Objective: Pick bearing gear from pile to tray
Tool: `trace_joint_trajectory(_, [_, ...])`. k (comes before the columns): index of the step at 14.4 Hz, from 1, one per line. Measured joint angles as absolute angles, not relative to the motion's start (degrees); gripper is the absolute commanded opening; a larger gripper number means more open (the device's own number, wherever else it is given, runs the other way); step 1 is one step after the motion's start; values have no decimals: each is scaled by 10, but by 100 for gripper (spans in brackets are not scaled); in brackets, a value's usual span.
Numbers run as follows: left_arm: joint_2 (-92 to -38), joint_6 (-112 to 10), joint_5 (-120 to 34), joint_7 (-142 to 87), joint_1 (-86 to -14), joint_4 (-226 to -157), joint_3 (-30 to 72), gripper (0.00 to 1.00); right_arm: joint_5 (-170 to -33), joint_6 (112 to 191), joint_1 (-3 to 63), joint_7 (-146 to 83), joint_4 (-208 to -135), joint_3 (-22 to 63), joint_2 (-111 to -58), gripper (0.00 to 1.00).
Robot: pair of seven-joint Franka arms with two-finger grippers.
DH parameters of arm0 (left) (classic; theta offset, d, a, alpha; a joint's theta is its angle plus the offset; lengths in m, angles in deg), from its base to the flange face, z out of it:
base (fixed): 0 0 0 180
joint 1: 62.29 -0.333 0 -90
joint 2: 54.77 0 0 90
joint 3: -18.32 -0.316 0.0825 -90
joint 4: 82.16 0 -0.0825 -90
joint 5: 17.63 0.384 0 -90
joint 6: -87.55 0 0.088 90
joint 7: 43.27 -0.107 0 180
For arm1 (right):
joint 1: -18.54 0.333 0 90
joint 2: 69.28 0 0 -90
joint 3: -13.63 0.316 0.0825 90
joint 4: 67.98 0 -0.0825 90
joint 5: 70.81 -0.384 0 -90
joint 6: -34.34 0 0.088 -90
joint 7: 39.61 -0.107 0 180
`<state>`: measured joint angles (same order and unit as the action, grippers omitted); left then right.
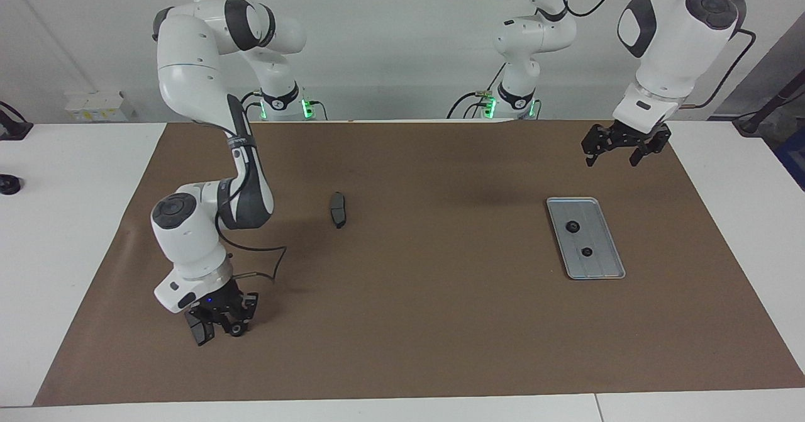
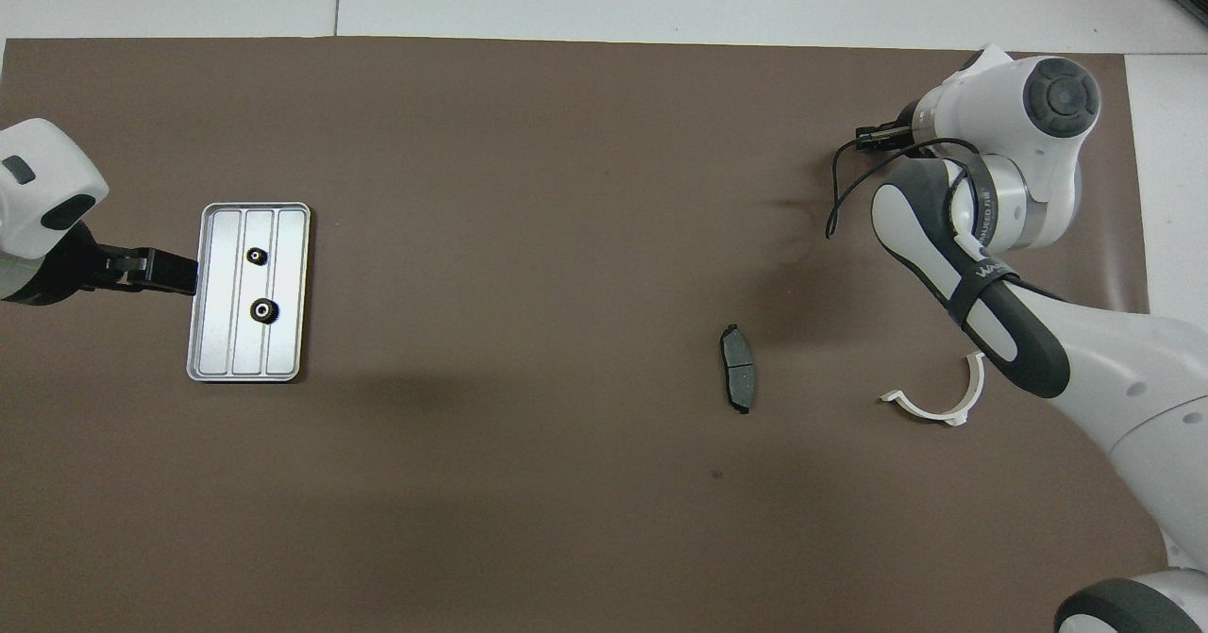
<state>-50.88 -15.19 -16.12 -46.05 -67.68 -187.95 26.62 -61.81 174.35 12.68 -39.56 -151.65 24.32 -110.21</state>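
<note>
Right gripper (image 1: 220, 327), low over the surface (image 1: 440, 321) near its outer edge, is clamped on one black gear (image 1: 236, 329); a dark grey pad lies right beside it. Left gripper (image 1: 624, 144), fingers apart, hangs beside the tray (image 1: 604, 265), which holds two gears (image 1: 573, 226). Another grey pad (image 1: 338, 209) lies between grippers, apart from both.

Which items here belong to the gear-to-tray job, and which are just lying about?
Job:
- tray, two gears already in it
- gear at the right gripper

Lying about:
- white half-ring bracket
- dark grey pads
- left gripper, waiting up over the mat
</note>
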Motion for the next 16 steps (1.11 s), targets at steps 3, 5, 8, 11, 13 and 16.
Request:
trace_joint_trajectory(3, [-509, -152, -162, -461, -677, -1879, 266, 100, -618, 1743, 174, -397, -1513, 244, -1096, 8])
trace_joint_trajectory(5, [-509, -152, -163, -460, -677, -1879, 265, 100, -618, 1743, 217, -408, -1511, 246, -1089, 8])
trace_joint_trajectory(8, [-509, -167, -172, -439, -677, -1879, 265, 100, -618, 1748, 296, -481, -1510, 246, -1082, 8])
trace_joint_trajectory(11, [-516, -207, -180, -381, -661, -1880, 267, 100, -618, 1773, 357, -519, -1510, 245, -1082, 12])
trace_joint_trajectory(13, [-539, -251, -181, -299, -621, -1881, 267, 100, -618, 1785, 385, -527, -1510, 245, -1082, 16])
trace_joint_trajectory(16, [-595, -318, -181, -191, -564, -1878, 268, 100, -618, 1816, 424, -551, -1513, 245, -1082, 23])
